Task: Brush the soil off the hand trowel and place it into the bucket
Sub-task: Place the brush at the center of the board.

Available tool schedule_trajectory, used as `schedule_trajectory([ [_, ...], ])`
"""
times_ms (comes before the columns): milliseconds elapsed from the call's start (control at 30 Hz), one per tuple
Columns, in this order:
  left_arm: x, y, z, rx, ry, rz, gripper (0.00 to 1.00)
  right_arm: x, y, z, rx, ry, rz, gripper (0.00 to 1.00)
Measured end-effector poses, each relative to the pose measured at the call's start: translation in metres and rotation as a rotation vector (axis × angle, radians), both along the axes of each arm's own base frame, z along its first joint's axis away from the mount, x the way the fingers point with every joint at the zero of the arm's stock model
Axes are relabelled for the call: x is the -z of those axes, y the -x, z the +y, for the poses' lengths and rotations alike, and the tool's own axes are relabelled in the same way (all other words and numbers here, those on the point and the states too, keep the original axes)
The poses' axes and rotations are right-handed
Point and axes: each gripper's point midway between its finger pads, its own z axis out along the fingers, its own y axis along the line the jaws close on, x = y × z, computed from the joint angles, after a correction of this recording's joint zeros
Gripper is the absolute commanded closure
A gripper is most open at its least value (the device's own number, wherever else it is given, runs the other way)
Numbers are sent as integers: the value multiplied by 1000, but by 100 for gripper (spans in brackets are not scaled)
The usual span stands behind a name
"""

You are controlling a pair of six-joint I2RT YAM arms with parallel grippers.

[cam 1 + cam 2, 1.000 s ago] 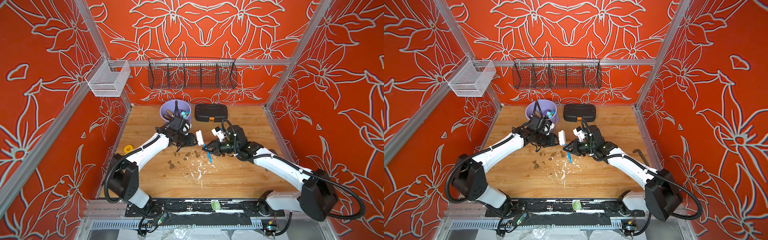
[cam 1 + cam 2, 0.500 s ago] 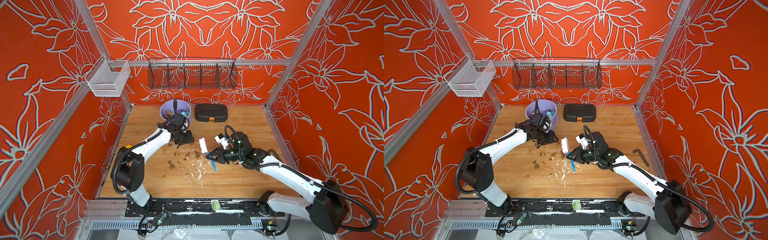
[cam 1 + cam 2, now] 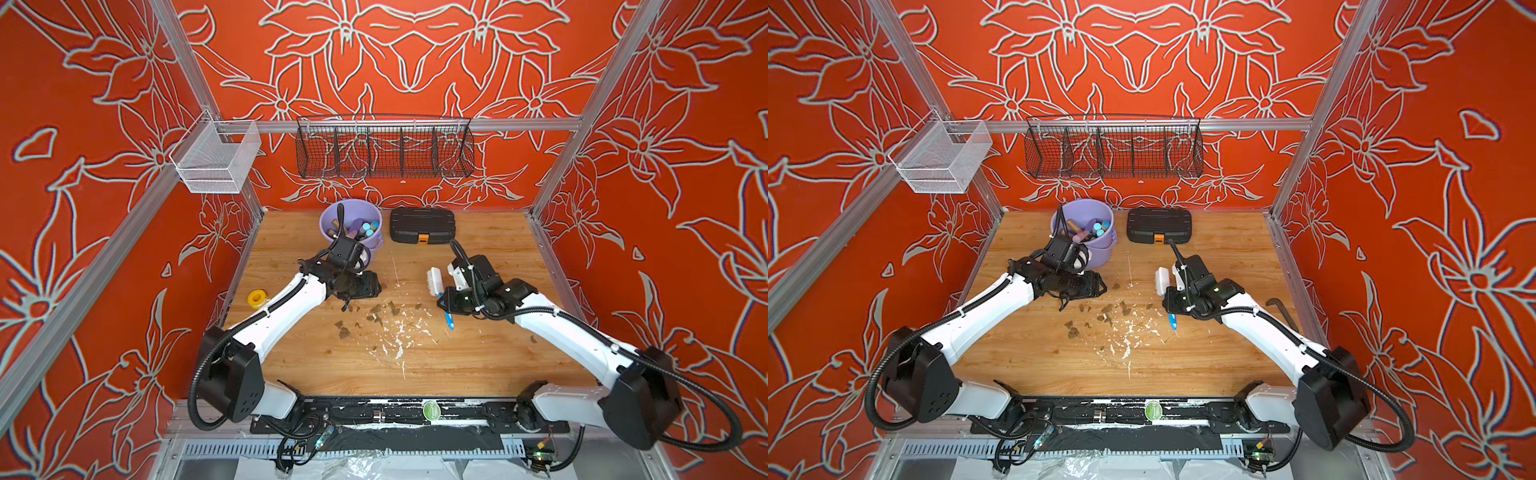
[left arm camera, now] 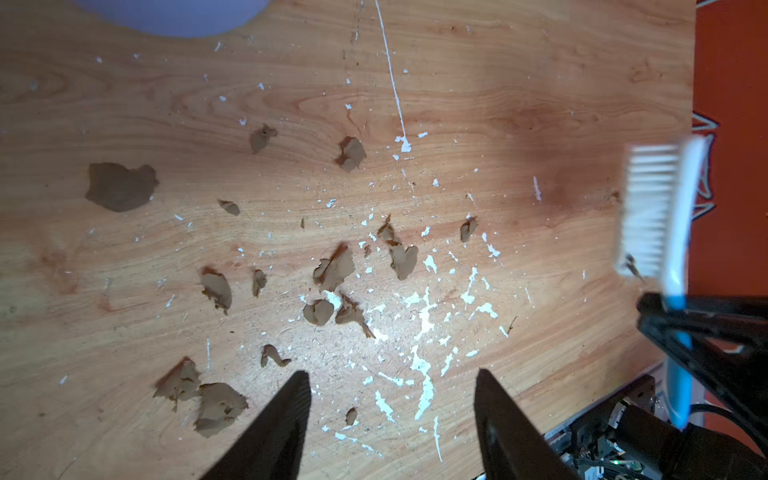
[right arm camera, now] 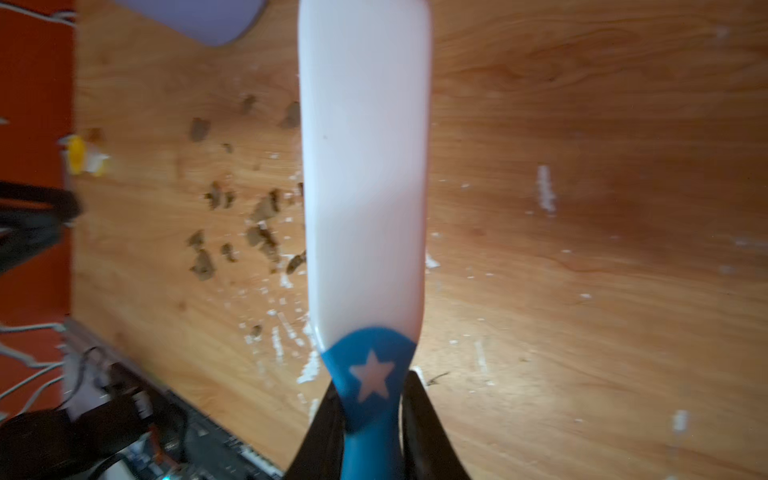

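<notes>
My left gripper (image 3: 371, 286) (image 3: 1096, 287) hovers just in front of the bucket (image 3: 375, 246) (image 3: 1105, 250), open, with nothing between its fingers (image 4: 291, 399), over scattered brown soil (image 3: 377, 309) (image 3: 1106, 309) (image 4: 334, 268) on the wooden table. The lavender bucket holds several tool handles; I cannot single out the hand trowel among them. My right gripper (image 3: 444, 301) (image 3: 1169, 305) (image 5: 370, 384) is shut on the blue handle of a white brush (image 3: 434, 280) (image 3: 1162, 281) (image 5: 365, 166), held right of the soil with its bristles (image 4: 648, 208) facing the left arm.
A black case with an orange latch (image 3: 422, 224) (image 3: 1158, 224) sits right of the bucket. A yellow tape roll (image 3: 256, 298) lies at the left edge, a dark hex key (image 3: 1281, 309) at the right. White flecks (image 3: 399, 338) streak the table's middle. Wire baskets (image 3: 384, 149) hang on the back wall.
The left gripper has opened wider and drawn back a little from the bucket toward the soil. The right arm has shifted slightly right with the brush.
</notes>
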Motion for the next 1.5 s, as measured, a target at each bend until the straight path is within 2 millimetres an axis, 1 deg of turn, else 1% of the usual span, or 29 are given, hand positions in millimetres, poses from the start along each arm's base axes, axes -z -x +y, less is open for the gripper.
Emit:
schedule_trajectory([
  [67,-1,-1,0,3,0,-10,36,16,-12,-24,42,75,17,100],
  [167,2,-1,0,9,-6,-13,36,35,-26,-53,90,151,43,100],
  [267,5,1,2,10,-11,-9,36,50,-31,-69,96,220,67,100],
  [367,5,1,6,6,-12,-11,35,63,-32,-75,70,278,101,100],
  [467,1,-1,9,-4,-7,-24,35,73,-33,-79,47,317,121,100],
  [600,-2,0,13,-12,-2,-40,35,81,-32,-81,29,340,141,100],
  [767,5,2,18,-23,-9,-27,34,89,-31,-82,23,353,163,100],
  [833,7,3,21,-29,-11,-21,34,91,-31,-83,23,357,168,90],
  [933,7,2,23,-36,-11,-21,33,93,-31,-84,25,366,172,77],
  [1033,6,1,25,-41,-11,-23,33,93,-32,-85,27,369,171,68],
  [1233,5,0,26,-42,-10,-26,33,92,-32,-85,31,370,168,57],
  [1267,4,0,27,-44,-10,-28,33,90,-33,-85,33,368,163,57],
  [1367,2,-2,28,-49,-9,-32,33,76,-34,-83,43,345,130,55],
  [1467,1,-2,29,-49,-9,-36,29,50,-34,-79,53,297,71,54],
  [1500,0,-2,29,-49,-10,-37,26,37,-35,-77,59,276,42,54],
])
